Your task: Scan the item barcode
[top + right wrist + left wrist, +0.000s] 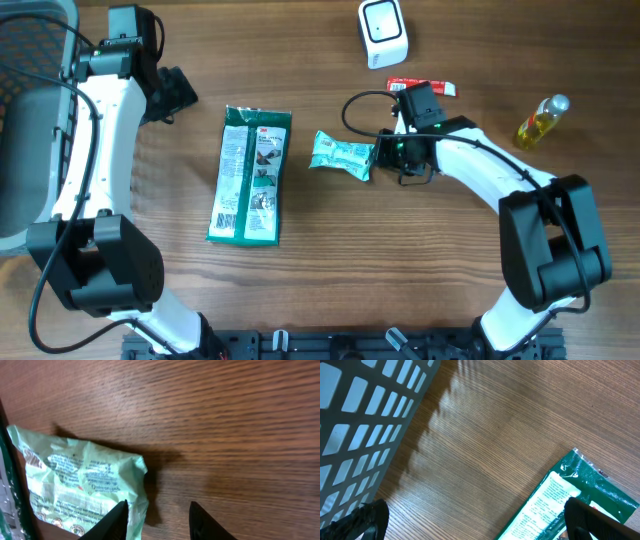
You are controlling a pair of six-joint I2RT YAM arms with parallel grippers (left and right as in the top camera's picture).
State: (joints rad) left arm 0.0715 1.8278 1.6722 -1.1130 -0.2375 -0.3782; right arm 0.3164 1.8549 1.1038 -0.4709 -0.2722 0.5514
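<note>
A crumpled mint-green snack packet (342,154) lies on the wooden table at centre. My right gripper (385,152) sits just to its right. In the right wrist view the packet (75,485) fills the lower left, and my right gripper (157,522) stands open, with the packet's right edge reaching a little past the left finger into the gap. The jaws are not pressing on it. A white barcode scanner (383,32) stands at the back. My left gripper (180,92) is wide open at the far left; its wrist view shows bare wood between the fingers (475,527).
A long dark green packet (250,175) lies left of centre, its corner by my left gripper's right finger (590,522). A grey slotted basket (25,120) stands at the left edge. A red sachet (420,87) and a small oil bottle (541,121) lie at the back right.
</note>
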